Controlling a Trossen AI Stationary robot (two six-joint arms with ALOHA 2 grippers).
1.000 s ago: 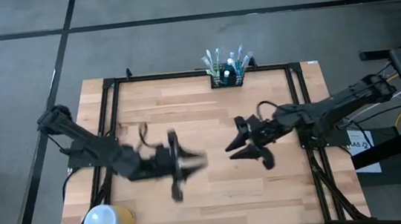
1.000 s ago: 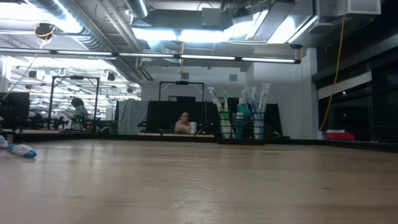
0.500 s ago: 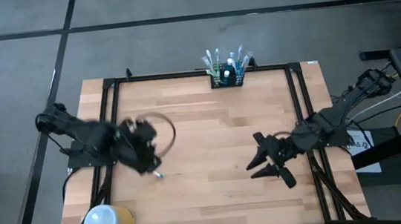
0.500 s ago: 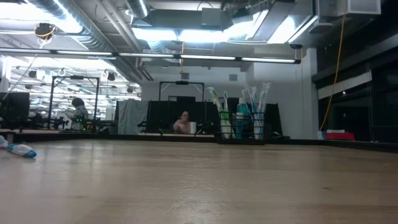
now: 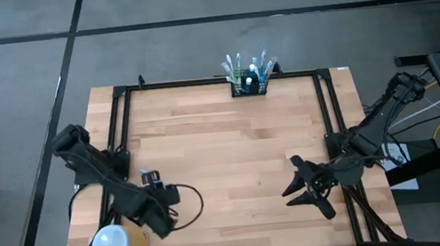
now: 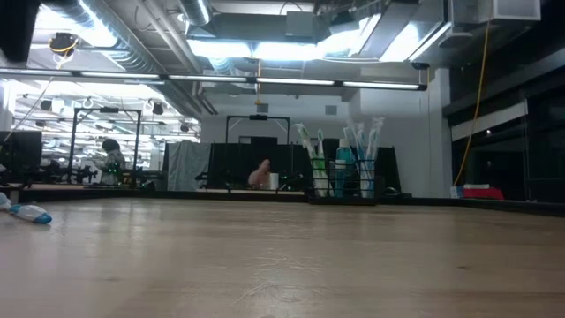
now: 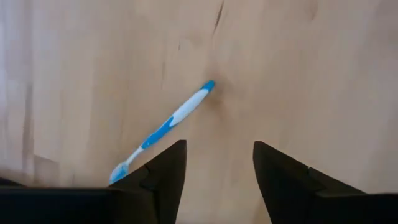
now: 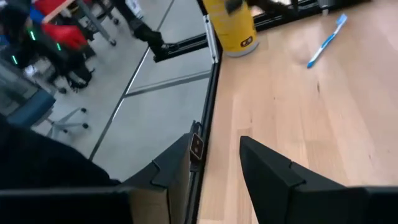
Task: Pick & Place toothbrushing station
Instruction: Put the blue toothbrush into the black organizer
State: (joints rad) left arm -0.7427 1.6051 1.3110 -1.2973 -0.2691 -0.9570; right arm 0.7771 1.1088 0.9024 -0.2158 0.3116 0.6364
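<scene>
1. The station [image 5: 249,83] stands at the middle of the table's far edge, with several brushes and a tube upright in its slots; in the low view the station [image 6: 344,172] sits level, with nothing touching it
2. One blue and white toothbrush [image 7: 165,130] lies flat on the bare wood, well apart from the station and towards the near left corner, not far from the yellow cylinder [image 5: 118,244]
3. My left gripper [image 7: 217,149] hangs well above the table, near that brush, released: its fingers stand apart with only wood between them, and the brush lies beside one finger, not in the gap
4. My right gripper [image 8: 214,149] is released too and holds nothing; it waits well away from the station, by the table's right edge
5. My judgement: the station looks mostly filled, and the loose brush is what is left, so it needs a fresh grasp and a carry across to the station
6. Against a second ago: my left arm was over the middle of the table, nearer the station, and has pulled back towards the near left corner, with its fingers spread wider
7. My right arm has drawn back from the table's centre towards the right edge; the station has not shifted
</scene>
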